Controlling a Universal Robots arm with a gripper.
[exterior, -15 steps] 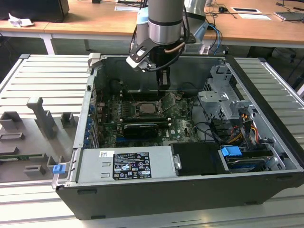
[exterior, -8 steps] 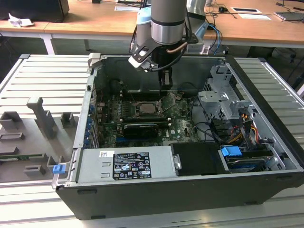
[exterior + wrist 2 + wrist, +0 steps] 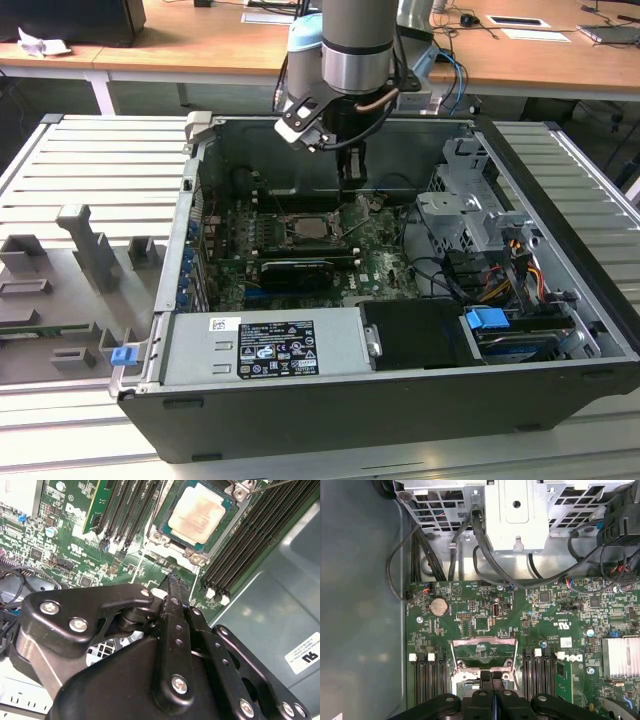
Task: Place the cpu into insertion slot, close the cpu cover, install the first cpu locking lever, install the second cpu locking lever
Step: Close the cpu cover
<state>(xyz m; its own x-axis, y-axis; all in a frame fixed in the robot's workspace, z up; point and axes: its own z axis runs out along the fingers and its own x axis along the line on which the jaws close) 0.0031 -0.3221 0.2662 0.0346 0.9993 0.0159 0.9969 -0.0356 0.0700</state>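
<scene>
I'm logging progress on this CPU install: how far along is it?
Done: the cpu lies in the insertion slot. In hand: the gripper, fingers shut, is at the cpu cover, which looks swung open, bare motherboard showing through its window. Left: closing the cover and both locking levers.

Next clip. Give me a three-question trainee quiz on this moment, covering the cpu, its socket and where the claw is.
1. True or false: the claw is holding the cpu.
2. Pick one. The claw is: A) open wide around the cpu; B) shut, tips low over the motherboard beside the insertion slot; C) gripping a cable.
3. Fill in: long black ___ slots run along both sides of the insertion slot.
Key: 1 false, the cpu sits in the insertion slot; 2 B; 3 memory slots.
</scene>
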